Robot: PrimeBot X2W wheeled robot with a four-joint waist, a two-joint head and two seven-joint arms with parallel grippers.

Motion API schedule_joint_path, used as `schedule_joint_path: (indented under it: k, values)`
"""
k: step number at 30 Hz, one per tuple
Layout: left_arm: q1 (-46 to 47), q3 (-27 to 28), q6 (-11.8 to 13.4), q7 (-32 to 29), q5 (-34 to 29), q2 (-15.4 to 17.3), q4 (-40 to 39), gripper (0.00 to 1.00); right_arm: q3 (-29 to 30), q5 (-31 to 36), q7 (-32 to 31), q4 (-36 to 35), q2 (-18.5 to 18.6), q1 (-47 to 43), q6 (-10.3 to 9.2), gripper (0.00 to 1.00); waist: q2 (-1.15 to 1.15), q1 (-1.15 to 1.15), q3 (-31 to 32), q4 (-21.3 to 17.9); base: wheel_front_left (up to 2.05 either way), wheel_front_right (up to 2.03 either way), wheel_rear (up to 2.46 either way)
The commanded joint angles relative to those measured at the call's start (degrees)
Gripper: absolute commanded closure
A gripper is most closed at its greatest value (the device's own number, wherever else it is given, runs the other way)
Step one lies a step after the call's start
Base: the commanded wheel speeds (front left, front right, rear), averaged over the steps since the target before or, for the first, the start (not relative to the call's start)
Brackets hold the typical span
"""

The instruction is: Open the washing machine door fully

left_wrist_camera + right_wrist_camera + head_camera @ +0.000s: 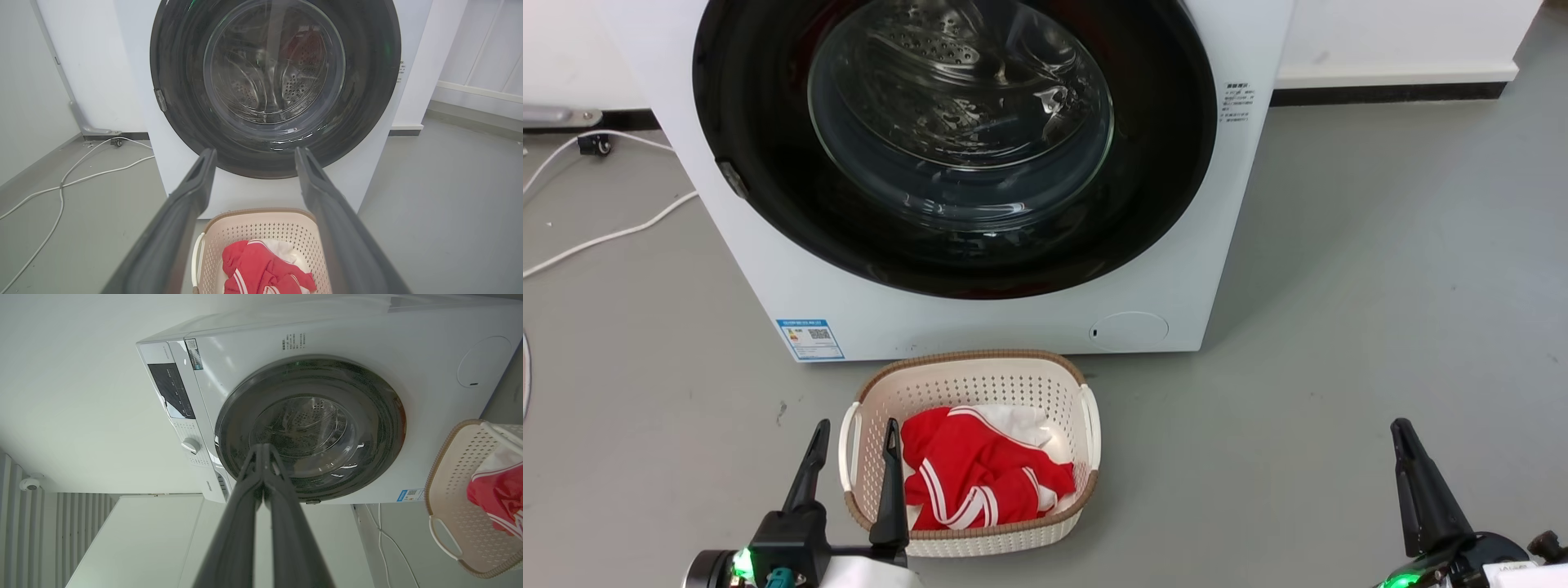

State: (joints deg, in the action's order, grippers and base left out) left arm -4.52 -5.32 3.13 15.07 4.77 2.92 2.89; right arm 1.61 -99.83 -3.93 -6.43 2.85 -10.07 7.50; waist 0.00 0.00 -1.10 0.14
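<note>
The door (960, 139) is showing glossy black around clear glass, the washer (980, 322) is gleaming smooth white, and the matt plastic basket (980, 384) is holding red cloth (968, 465).

Bright, even indoor light; sharp focus. Glare streaks the washing machine door (956, 147) glass, and walls beside it bow in wrist views.

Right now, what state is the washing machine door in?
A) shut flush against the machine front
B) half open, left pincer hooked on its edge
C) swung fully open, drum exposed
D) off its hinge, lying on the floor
A: the washing machine door sits flush in the white front of the washing machine with no gap at its rim; the left pincer is open and well short of it.
</note>
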Motion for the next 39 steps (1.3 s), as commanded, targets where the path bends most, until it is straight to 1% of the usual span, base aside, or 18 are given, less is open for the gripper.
schedule_joint_path:
  k: [1,5,11,16,22,23,27,28,29,30,31,32,39]
  values:
    - [0.6,0.0,0.2,0.2,-0.1,0.0,-0.4,0.0,0.1,-0.1,0.1,0.3,0.0,0.6,-0.02,1.0,0.0,0.0,-0.6,0.1,0.0,0.0,0.0]
    - [2.1,0.3,0.2,0.2,-0.5,-0.1,-0.9,0.0,1.9,0.5,-1.2,2.6,0.0,5.0,-0.02,1.0,0.0,0.0,-2.7,0.2,0.0,0.0,0.0]
    - [5.6,0.6,0.1,0.2,-1.0,-0.1,-2.0,0.0,8.0,0.4,-4.1,8.5,1.7,16.8,-0.02,1.0,0.0,0.0,-8.2,0.4,0.0,0.0,0.0]
    - [9.5,0.1,0.0,0.2,-1.5,0.0,-2.8,0.0,13.1,-0.1,-6.1,14.2,5.1,28.6,-0.01,1.0,0.0,0.0,-13.6,1.3,0.0,0.0,0.0]
    - [14.6,-0.6,0.1,0.2,-1.7,-0.1,-3.9,0.0,16.3,-1.0,-8.8,20.9,9.3,42.4,-0.01,1.0,0.0,0.0,-20.1,2.8,0.0,0.0,0.0]
    - [15.4,-0.7,0.3,0.2,-1.8,-0.1,-4.1,0.0,16.4,-1.7,-9.4,22.4,9.7,45.0,-0.02,1.0,0.0,0.0,-21.1,2.9,0.0,0.0,0.0]
    - [18.4,-1.2,0.5,0.2,-1.8,-0.1,-4.9,0.0,15.9,-0.4,-10.6,28.6,12.8,54.4,-0.01,1.0,0.0,0.0,-24.8,3.7,0.0,0.0,0.0]
    - [18.4,-1.2,0.5,0.2,-1.8,-0.1,-4.9,0.0,15.9,-0.4,-10.6,28.6,12.8,54.4,-0.01,1.0,0.0,0.0,-24.8,3.7,0.0,0.0,0.0]
    - [19.0,-1.5,0.6,0.2,-1.8,-0.1,-5.0,0.0,15.4,0.0,-11.0,29.7,13.3,56.4,-0.02,1.0,0.0,0.0,-25.5,4.0,0.0,0.0,0.0]
    - [20.1,-2.0,0.9,0.2,-1.7,0.0,-5.3,0.0,13.7,1.1,-12.3,31.5,14.2,60.3,-0.02,1.0,0.0,0.0,-27.0,4.5,0.0,0.0,0.0]
    - [20.6,-2.3,1.0,0.2,-1.6,0.0,-5.4,0.0,12.9,1.4,-13.2,32.2,14.7,62.0,-0.02,1.0,0.0,0.0,-27.8,4.7,0.0,0.0,0.0]
    - [20.6,-2.3,1.0,0.2,-1.6,0.0,-5.4,0.0,12.9,1.4,-13.2,32.2,14.7,62.0,-0.02,1.0,0.0,0.0,-27.8,4.7,0.0,0.0,0.0]
    - [23.4,-4.4,1.7,0.2,-0.5,0.0,-5.3,0.0,6.5,5.8,-18.0,36.2,16.4,71.1,-0.02,1.0,0.0,0.0,-31.0,6.7,0.0,0.0,0.0]
